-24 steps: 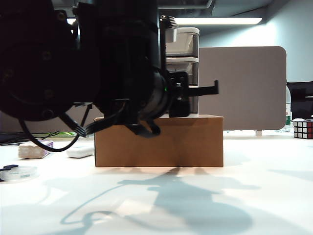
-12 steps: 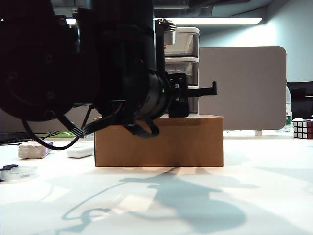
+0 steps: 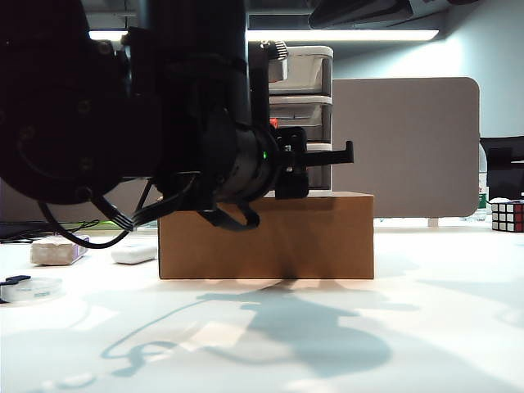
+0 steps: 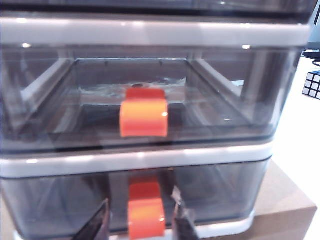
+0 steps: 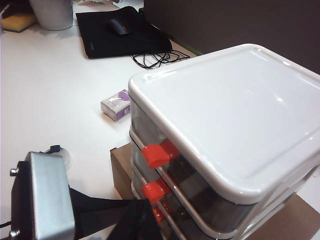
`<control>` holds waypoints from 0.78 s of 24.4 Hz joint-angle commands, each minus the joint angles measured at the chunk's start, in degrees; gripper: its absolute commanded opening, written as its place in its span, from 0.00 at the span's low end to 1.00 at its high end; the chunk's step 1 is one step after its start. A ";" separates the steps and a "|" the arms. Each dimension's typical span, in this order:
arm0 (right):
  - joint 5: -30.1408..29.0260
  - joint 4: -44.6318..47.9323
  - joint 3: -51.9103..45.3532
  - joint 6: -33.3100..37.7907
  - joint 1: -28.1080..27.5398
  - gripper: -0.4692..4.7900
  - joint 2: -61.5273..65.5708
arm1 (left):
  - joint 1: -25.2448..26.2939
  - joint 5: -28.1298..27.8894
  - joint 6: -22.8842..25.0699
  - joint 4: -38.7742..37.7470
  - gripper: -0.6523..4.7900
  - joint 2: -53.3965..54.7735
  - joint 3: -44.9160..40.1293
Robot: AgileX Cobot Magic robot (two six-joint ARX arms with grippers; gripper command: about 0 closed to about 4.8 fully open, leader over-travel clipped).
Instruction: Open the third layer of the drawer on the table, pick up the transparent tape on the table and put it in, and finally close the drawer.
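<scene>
The drawer (image 3: 301, 102), white-framed with smoky grey layers, stands on a brown cardboard box (image 3: 266, 236). My left gripper (image 4: 141, 224) is open. Its fingers (image 4: 98, 225) stand on either side of the red-orange handle (image 4: 146, 214) of the third layer (image 4: 220, 197), with a gap on each side. The third layer sits pushed in. The transparent tape (image 3: 29, 288) lies flat on the table (image 3: 426, 327) at the far left, also seen as the tape (image 5: 62, 155). My right gripper (image 3: 360, 11) is a dark shape at the top edge above the drawer; its fingers are hidden.
A greyish block with a purple label (image 3: 57, 250) and a white bar (image 3: 133, 255) lie left of the box. A Rubik's cube (image 3: 508, 215) sits far right. A grey panel (image 3: 409, 147) stands behind. The left arm's bulk (image 3: 106, 106) fills the upper left.
In the exterior view my left gripper has shifted slightly left in front of the drawer. The dark right arm has come further into the top edge.
</scene>
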 commanded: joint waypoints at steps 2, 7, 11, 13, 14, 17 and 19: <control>-0.22 0.42 0.33 -0.20 0.09 0.08 -0.13 | 0.13 2.25 0.02 -0.22 0.40 -0.07 0.72; -0.22 0.39 0.33 -0.20 0.09 0.08 -0.13 | 0.15 2.40 0.04 -0.33 0.40 -0.04 0.72; -0.24 0.37 0.33 -0.17 0.09 0.08 -0.13 | 0.46 2.40 0.04 -0.28 0.38 -0.07 0.72; -0.22 0.35 0.33 -0.17 0.09 0.08 -0.13 | 0.46 2.38 0.04 -0.28 0.37 -0.07 0.72; -0.22 0.35 0.33 -0.17 0.09 0.08 -0.13 | 0.46 2.40 0.04 -0.31 0.33 -0.04 0.72; -0.22 0.07 0.33 -0.17 0.09 0.08 -0.13 | 0.46 2.38 0.04 -0.35 0.31 -0.07 0.72; -0.22 -0.13 0.31 -0.17 0.09 0.08 -0.09 | 0.48 2.38 0.04 -0.35 0.28 -0.07 0.72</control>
